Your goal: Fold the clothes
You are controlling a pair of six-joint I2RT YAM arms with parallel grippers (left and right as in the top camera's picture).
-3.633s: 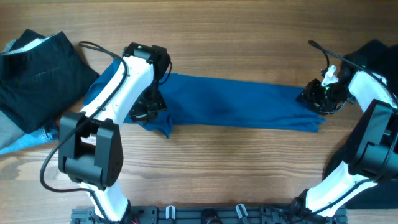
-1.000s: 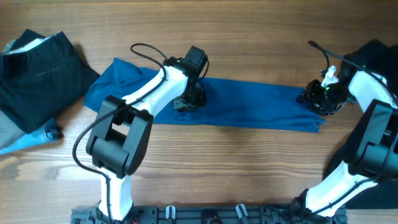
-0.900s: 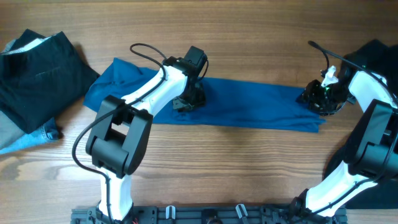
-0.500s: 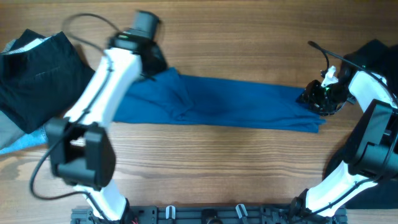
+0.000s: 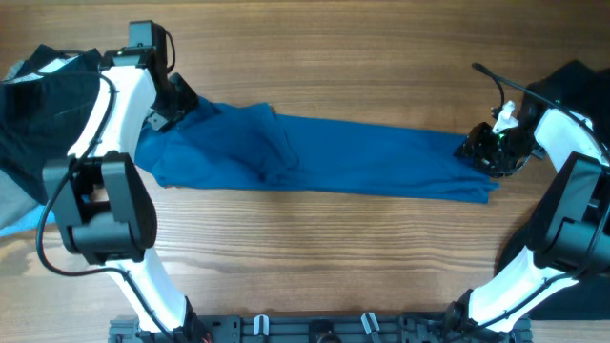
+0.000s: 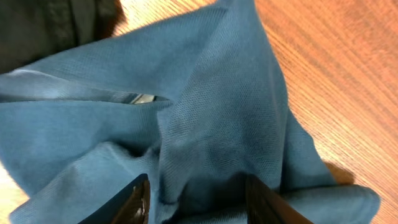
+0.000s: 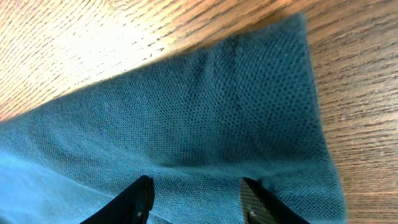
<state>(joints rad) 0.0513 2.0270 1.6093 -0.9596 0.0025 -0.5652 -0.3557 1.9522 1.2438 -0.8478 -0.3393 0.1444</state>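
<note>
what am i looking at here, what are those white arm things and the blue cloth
Those are two robot arms standing at a wooden table. The wide picture comes from a camera above the table. The two close-ups come from a camera on each arm's wrist, looking down past its own pincer. A blue shirt lies stretched out across the table. The left pincer is open above one bunched end, and the right pincer is open at the other end. Black clothes lie at the left edge.
</note>
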